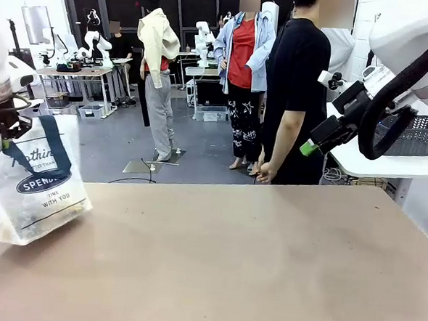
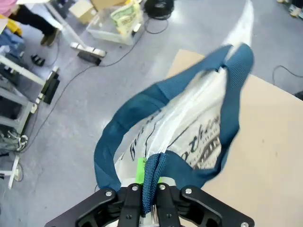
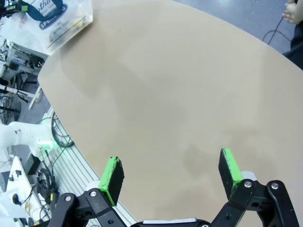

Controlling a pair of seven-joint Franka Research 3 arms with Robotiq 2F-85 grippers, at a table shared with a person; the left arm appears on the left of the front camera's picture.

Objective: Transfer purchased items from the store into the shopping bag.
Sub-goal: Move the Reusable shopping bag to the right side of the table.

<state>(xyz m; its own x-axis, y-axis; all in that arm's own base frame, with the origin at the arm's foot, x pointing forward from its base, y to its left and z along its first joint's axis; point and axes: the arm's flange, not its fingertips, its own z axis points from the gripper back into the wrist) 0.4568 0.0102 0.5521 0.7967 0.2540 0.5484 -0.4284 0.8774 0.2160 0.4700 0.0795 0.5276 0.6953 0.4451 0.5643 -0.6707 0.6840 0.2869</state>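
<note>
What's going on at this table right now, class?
The left gripper is shut on a navy strap handle of the shopping bag, holding it up at the table's left edge. The right gripper hangs open above the bare table, its green-padded fingers spread wide and holding nothing. A person in black stands at the far side, one hand down near the table edge. A dark lattice basket sits on a side table to the right.

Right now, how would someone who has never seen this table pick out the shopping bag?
Find the wide tan table, then its left edge on the robot's side. There a translucent white plastic shopping bag hangs by a navy strap handle, pinched in the left gripper; its navy oval logo marks it.
</note>
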